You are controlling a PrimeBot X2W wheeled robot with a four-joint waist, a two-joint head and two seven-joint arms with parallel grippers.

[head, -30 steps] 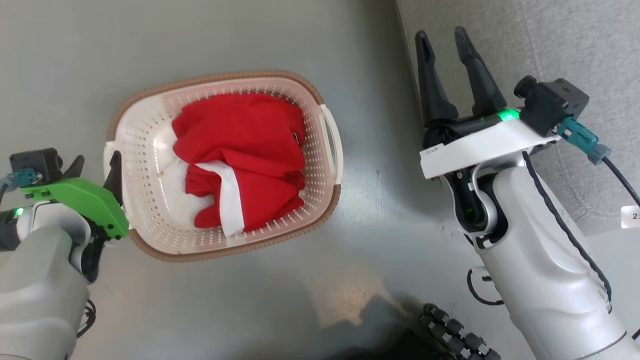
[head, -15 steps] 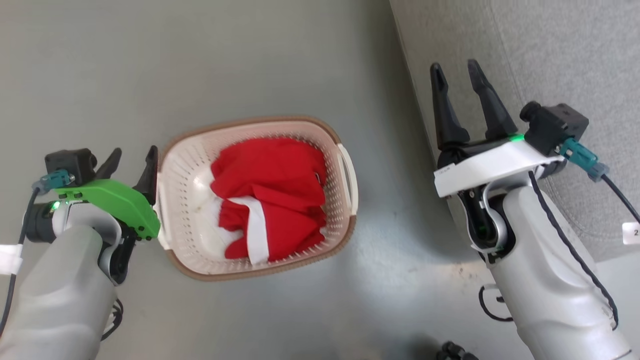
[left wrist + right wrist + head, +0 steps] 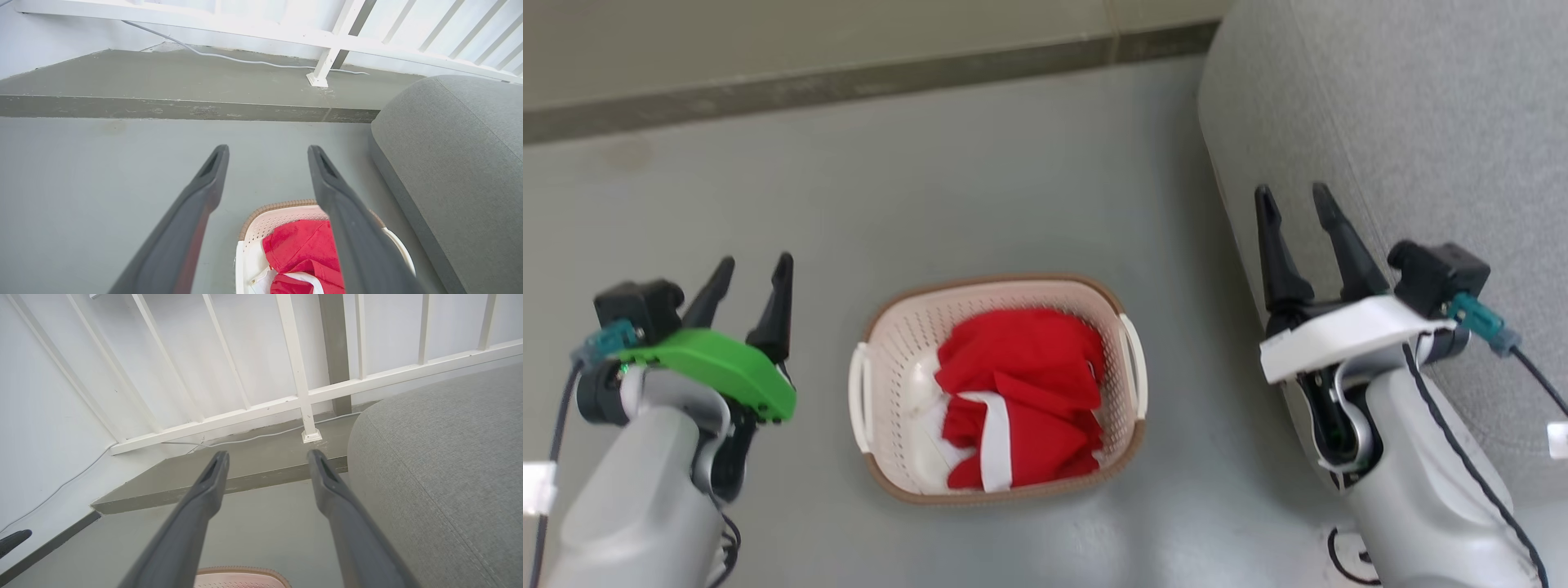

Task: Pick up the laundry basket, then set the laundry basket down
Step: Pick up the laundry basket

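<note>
The laundry basket (image 3: 988, 282) stood on the grey floor (image 3: 1013, 163) between the two arms, touching neither, with a red garment (image 3: 1021, 367) with white trim bundled inside. The left end effector (image 3: 756, 261) hovered to the basket's left, clear of the near white handle (image 3: 858, 392), fingers spread and holding nothing. The right end effector (image 3: 1291, 192) was positioned well apart from the basket on its right, in front of the grey upholstered sofa (image 3: 1405, 122), fingers likewise spread and empty.
</note>
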